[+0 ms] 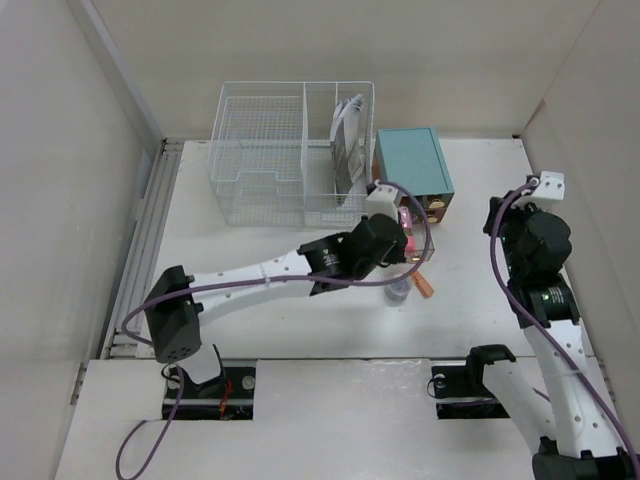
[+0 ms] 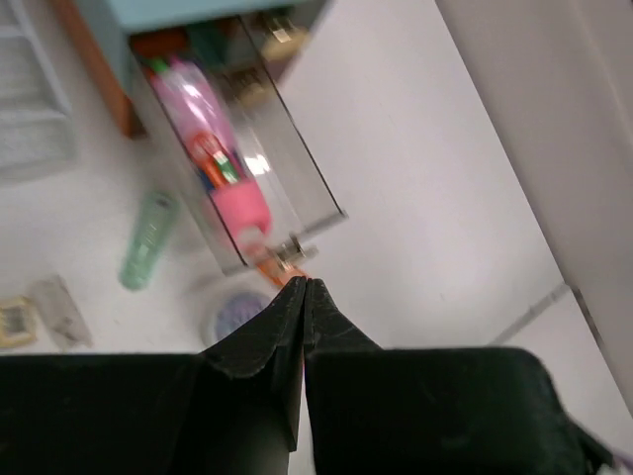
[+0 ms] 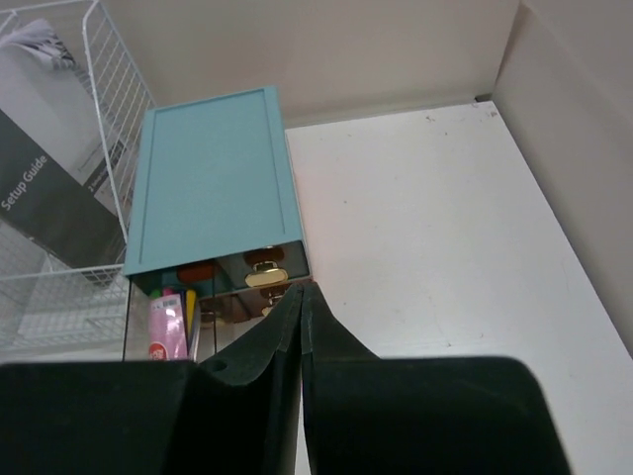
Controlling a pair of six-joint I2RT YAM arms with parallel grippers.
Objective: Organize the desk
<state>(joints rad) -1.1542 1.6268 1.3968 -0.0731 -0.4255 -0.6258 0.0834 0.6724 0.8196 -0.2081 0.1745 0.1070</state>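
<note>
Spanning the view, the desk [image 1: 300,330] seems longest left to right.

Desk [image 1: 480,300]: matte white, smooth. Wire basket [image 1: 260,150]: thin white-coated metal wire. Box [image 3: 213,173]: matte teal finish. Its drawer [image 2: 287,168]: clear, glossy plastic. Booklet [image 3: 49,198]: paper, with a dark grey printed cover.

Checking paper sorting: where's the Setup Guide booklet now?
Top view: the Setup Guide booklet stands in the right compartment of the white wire basket, just left of the teal box.
</note>
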